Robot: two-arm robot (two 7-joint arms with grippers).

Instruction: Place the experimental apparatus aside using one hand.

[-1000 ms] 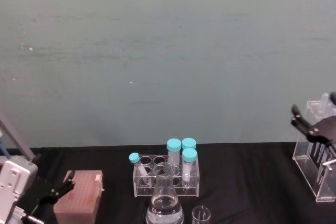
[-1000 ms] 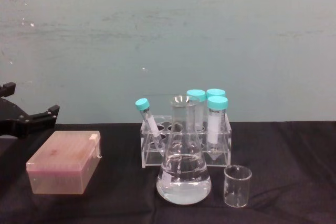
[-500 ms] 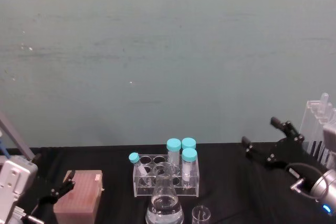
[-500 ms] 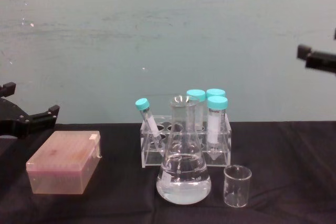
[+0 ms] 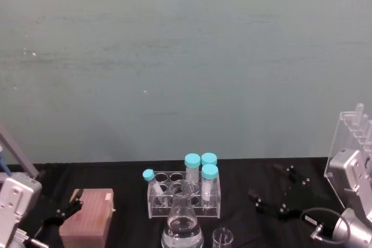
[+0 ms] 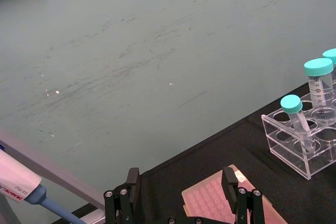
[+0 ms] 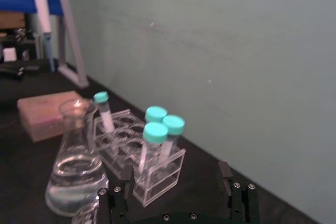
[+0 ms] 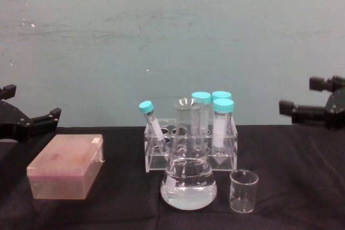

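Glass and clear acrylic are among the things I have to shift, so a soft, square grip matters most. My right gripper (image 5: 264,181) hangs released, jaws wide, above the table (image 5: 116,172) at about 3 o'clock of the tube rack (image 5: 167,178). It sits between the rack and the acrylic stand (image 5: 351,137), which stands at the far 3 o'clock edge.

I judge the beaker (image 8: 243,189) the likeliest next piece. It stands at 6 o'clock of the rack, with the conical flask (image 8: 188,179) just beside it at 9 o'clock. I would come in low from the 3 o'clock side, straddle the beaker's wall squarely, close slowly, and lift straight up so I do not nudge the flask. The flask holds liquid, so it wants a hold at the neck and a level carry.

My left gripper (image 8: 29,103) is parked at 9 o'clock, also released, by the pink tip box (image 8: 67,166).

By my count there are:
- one flask
- one beaker
- one acrylic stand, whose pipettes I cannot count
- one rack
- four teal-capped tubes (image 8: 222,122), three upright and one tilted
- one tip box
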